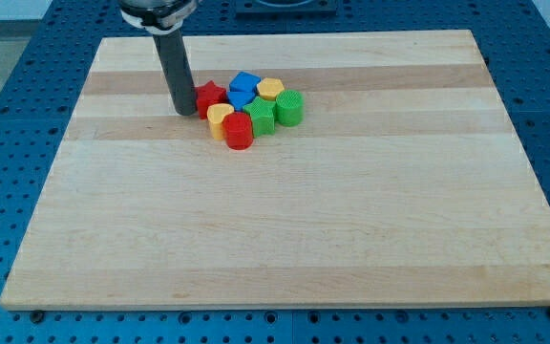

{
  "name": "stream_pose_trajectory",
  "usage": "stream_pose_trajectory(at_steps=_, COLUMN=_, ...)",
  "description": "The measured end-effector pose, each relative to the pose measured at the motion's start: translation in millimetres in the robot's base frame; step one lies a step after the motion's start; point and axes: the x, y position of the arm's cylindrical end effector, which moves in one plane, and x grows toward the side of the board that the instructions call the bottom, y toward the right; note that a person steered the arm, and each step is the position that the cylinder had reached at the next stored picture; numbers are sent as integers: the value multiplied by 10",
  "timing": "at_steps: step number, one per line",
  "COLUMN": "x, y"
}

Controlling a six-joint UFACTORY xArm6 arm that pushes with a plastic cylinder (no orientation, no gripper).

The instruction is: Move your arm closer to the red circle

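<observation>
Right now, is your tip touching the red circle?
Apart. The camera view shows my tip at the view's left of the cluster, beside the red star. The yellow heart and bare board lie between it and the red circle.

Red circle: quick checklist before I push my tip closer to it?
1. Red circle in view at the cluster's bottom edge: ok.
2. My tip visible on the board: ok.
3. Tip already at the circle: not ok; it sits up-left, beside the red star.
4. Straight path free: not ok; yellow heart lies between.
5. Tip touching the star: cannot tell.
</observation>
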Motion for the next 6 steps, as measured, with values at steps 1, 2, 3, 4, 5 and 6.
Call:
stream_pose_trajectory(at_steps=1, x=0, y=23)
stream_pose_trajectory(at_steps=2, x=-10, y=96)
stream_pose_trajectory(at_steps=3, x=17, y=71)
stream_pose_trajectory(at_steps=4, x=480, y=-340)
stream_pose_trajectory(at_steps=5, x=925, y=-412)
stream_pose_trajectory(at_steps=6, x=1253, y=-167)
